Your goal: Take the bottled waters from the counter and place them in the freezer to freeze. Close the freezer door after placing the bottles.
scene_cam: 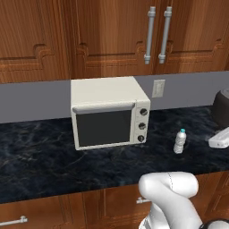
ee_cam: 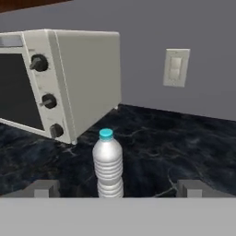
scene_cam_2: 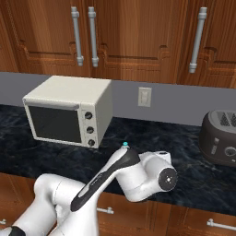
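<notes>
two dark finger tips of the gripper (ee_cam: 117,188) stand wide apart, holding nothing, either side of a small clear ribbed bottle with teal cap (ee_cam: 108,164), upright on the black marble counter (ee_cam: 175,147) beside a cream toaster oven (ee_cam: 60,78). nothing seems frozen yet; whole job remains.

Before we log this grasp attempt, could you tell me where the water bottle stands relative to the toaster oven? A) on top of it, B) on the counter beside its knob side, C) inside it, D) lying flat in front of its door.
B: the water bottle stands upright on the counter, apart from the toaster oven, on its knob side.
</notes>
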Controlling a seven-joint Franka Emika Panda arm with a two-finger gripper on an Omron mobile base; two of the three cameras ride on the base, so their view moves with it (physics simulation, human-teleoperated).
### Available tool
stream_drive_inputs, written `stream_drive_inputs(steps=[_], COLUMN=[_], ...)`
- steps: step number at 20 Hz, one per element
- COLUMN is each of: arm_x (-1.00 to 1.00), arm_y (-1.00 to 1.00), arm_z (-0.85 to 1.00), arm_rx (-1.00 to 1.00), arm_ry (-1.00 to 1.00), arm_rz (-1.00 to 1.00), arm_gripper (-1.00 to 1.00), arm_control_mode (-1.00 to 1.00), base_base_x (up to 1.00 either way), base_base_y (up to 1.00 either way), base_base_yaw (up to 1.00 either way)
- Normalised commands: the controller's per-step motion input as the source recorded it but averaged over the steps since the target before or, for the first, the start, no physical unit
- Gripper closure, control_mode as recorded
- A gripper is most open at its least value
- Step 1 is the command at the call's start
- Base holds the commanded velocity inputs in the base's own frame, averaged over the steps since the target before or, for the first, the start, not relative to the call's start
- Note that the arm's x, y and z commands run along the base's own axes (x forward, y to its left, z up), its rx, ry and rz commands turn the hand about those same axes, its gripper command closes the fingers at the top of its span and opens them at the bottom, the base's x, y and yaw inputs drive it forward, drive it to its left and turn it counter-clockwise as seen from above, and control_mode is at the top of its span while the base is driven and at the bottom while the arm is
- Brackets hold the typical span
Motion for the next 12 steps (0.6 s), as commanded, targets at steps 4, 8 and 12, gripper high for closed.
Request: stream_drive_inputs(steps=[4, 8, 12], arm_x=[0.00, 0.00, 0.00], arm_y=[0.01, 0.00, 0.03], arm_z=[-0.03, -0.13, -0.14], arm_rx=[0.00, 0.00, 0.00], arm_ry=[-0.06, -0.14, -0.11], arm_rz=[0.21, 0.32, 0.30], arm_gripper=[-1.00, -1.00, -1.00], arm_control_mode=[-1.00, -1.00, -1.00], base_base_x=[0.00, 0.00, 0.00], base_base_y=[0.00, 0.00, 0.00], base_base_yaw=[0.00, 0.00, 0.00])
